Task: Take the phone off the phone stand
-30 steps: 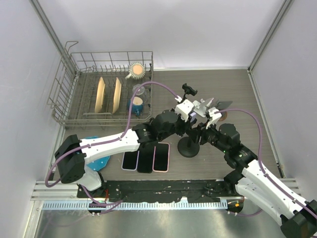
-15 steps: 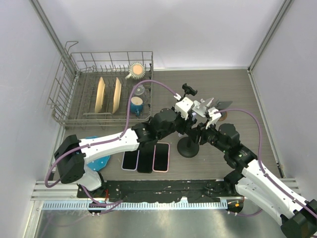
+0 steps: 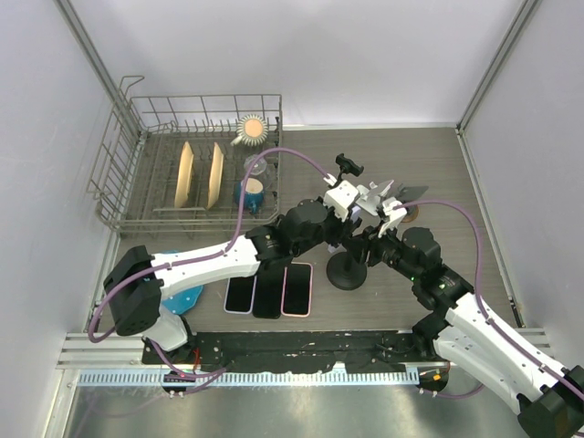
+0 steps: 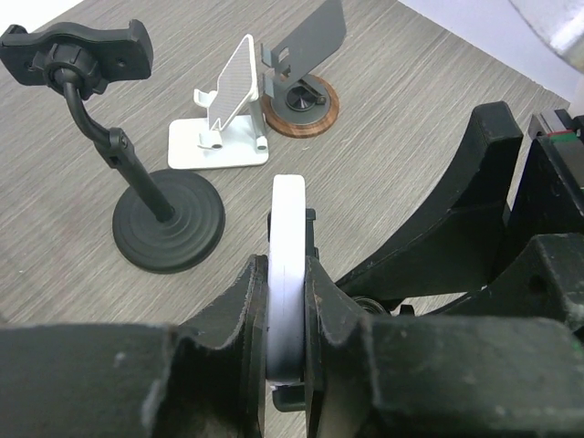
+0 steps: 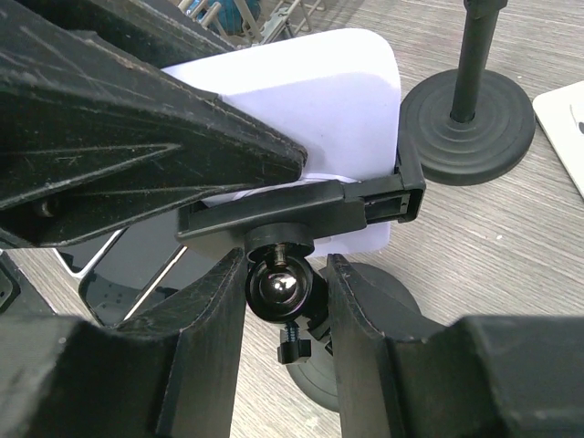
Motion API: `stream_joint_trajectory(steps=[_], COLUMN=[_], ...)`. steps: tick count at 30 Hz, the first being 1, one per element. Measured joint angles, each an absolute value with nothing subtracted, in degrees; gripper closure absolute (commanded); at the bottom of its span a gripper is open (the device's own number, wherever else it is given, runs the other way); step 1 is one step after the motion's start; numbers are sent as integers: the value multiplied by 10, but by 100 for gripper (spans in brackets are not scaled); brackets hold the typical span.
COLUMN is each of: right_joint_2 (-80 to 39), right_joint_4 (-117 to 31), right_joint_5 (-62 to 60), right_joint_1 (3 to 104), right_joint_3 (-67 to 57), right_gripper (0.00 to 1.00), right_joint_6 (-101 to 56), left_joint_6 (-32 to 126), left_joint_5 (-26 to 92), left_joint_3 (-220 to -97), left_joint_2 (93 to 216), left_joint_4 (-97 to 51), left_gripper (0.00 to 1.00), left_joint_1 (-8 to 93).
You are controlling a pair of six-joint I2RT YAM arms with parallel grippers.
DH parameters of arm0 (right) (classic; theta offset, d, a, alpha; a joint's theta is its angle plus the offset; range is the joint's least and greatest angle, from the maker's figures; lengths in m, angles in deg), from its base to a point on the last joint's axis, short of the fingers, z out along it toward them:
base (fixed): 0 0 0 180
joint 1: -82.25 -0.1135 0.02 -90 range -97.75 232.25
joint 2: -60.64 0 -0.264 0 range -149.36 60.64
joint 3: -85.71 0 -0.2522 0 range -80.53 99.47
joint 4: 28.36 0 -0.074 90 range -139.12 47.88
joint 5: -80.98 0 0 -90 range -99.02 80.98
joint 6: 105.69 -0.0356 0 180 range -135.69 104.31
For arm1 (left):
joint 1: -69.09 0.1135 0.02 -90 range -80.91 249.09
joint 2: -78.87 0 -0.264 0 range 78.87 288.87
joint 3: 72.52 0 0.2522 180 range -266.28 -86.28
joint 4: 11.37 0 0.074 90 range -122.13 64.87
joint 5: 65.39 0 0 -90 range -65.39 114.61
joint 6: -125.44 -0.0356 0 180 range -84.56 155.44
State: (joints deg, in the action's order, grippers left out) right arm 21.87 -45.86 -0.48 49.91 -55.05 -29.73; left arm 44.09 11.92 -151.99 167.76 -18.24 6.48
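**Phone gripped, not yet out of its stand**

Judging by how things lie, the task is about halfway: both grips are on, but the lift-out is left to do. The white phone [image 4: 287, 219] sits on edge in the lower middle of the left wrist view. The left gripper [image 4: 286, 310] is pinched narrow on it, one finger pressed to each face.

In the right wrist view, the phone's flat back fills the upper middle of the frame. It is seated in the clamp of the phone stand [image 5: 301, 205], whose black arms wrap its lower edge and right corner. The right gripper [image 5: 278, 278] sits just under that clamp, its fingers closed around the shiny ball joint, apparently steadying the stand.

From above, both grippers meet near the frame's centre, over the stand's round base on the table [image 3: 456, 182].

What remains is to draw the phone free of the clamp arms while the stand is held, then carry it clear. Two spare holders, a black stand [image 4: 169, 219] and a white stand [image 4: 224, 128], sit apart in the upper left of the left wrist view
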Motion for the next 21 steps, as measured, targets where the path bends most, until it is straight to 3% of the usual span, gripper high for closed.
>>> stream_joint_trajectory(steps=[21], right_joint_2=[190], right_joint_4=[-454], right_joint_5=[-102], right_joint_1=[425], right_joint_3=[-540], right_gripper=[99], right_joint_6=[-239], left_joint_6=[476], left_joint_5=[86], left_joint_3=[-1512], left_joint_2=[1717], left_joint_4=[-77], left_gripper=[100], left_joint_1=[66])
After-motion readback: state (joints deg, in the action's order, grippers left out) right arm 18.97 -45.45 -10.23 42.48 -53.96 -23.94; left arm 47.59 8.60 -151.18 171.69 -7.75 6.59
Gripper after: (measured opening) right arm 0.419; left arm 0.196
